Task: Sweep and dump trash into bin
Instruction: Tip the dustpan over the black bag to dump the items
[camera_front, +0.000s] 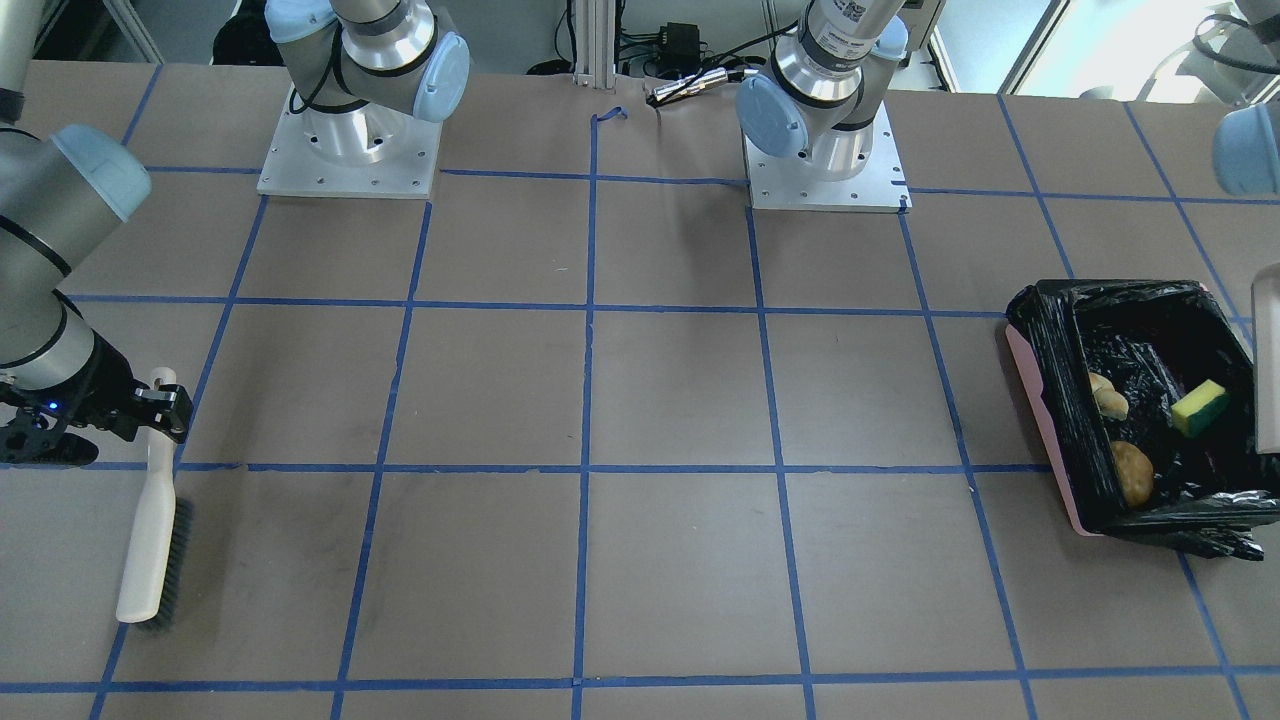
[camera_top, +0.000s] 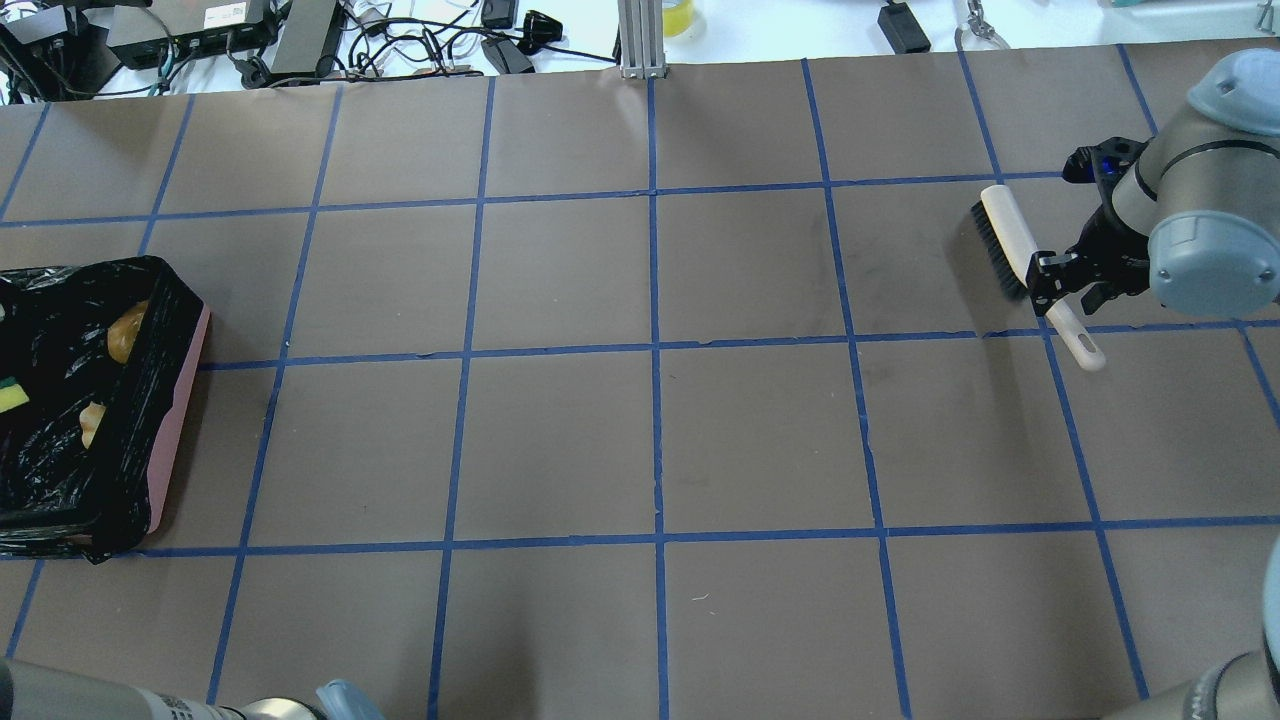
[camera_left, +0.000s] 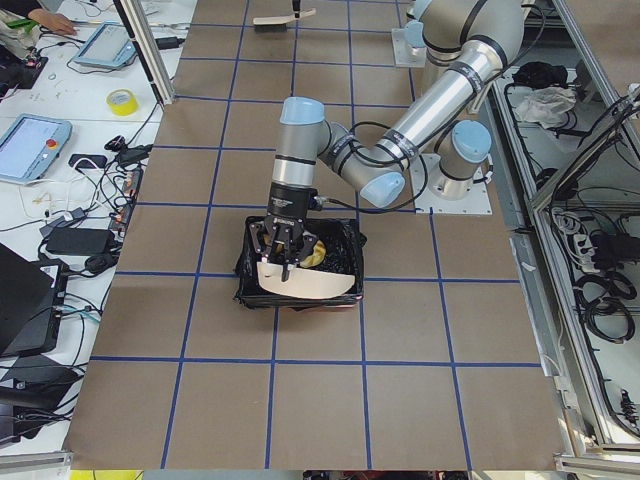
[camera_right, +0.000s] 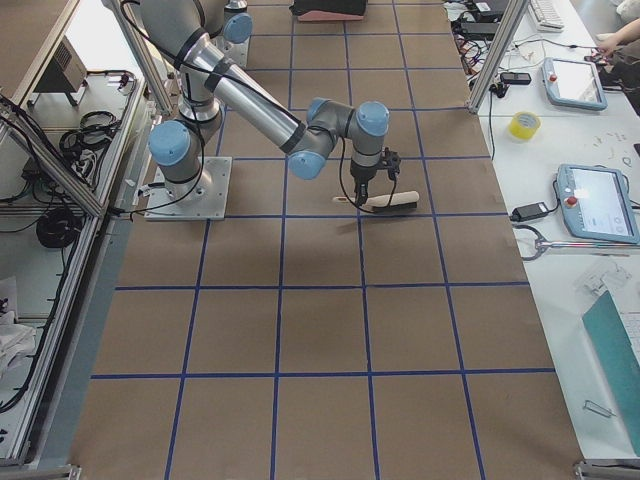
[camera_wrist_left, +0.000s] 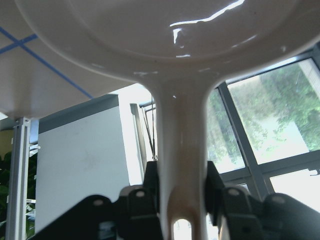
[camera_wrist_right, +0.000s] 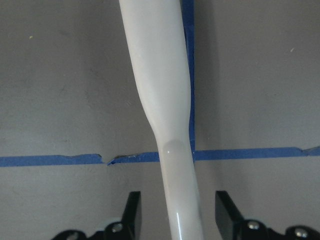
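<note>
Jaws of the left gripper (camera_wrist_left: 182, 192) are clamping the dustpan (camera_wrist_left: 150, 35) by the bin (camera_front: 1065, 420) at three o'clock, where the trash (camera_front: 1131, 472) is already lying, while the right gripper's (camera_wrist_right: 177, 215) are standing apart astride the brush (camera_wrist_right: 155, 75), apparently leaving only the dustpan's return.

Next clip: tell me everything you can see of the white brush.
The brush is a white, plastic-looking hand brush with dark bristles along one side of its head and a narrower handle. It lies on the brown table, on the robot's right. The right gripper straddles the handle, jaws open and clear of it.
</note>
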